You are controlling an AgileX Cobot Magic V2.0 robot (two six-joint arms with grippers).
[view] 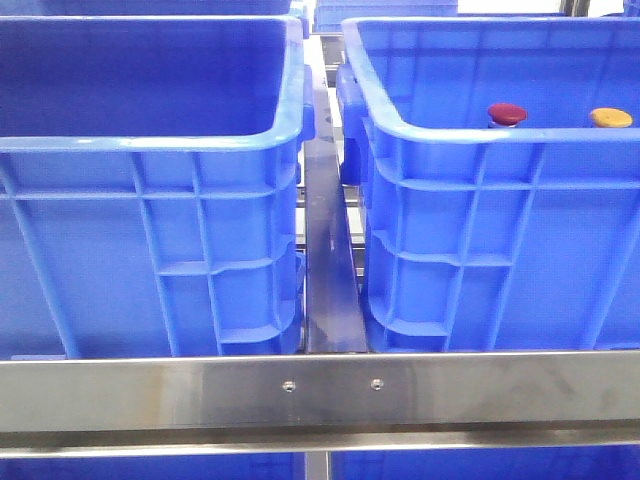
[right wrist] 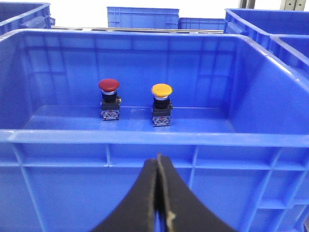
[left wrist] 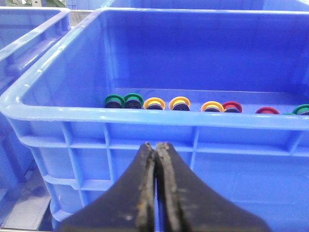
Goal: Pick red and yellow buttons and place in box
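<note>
One red button (right wrist: 109, 85), one yellow button (right wrist: 161, 90), two blue crates (view: 150, 130) in the front view

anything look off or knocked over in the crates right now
Nothing stands out. The red button and yellow button stand upright, apart, on the crate floor. Both tools, left and right, are shut outside the crates.

Steel rack rail (view: 320, 392) in front, more blue crates (right wrist: 142, 17) stacked behind.
</note>
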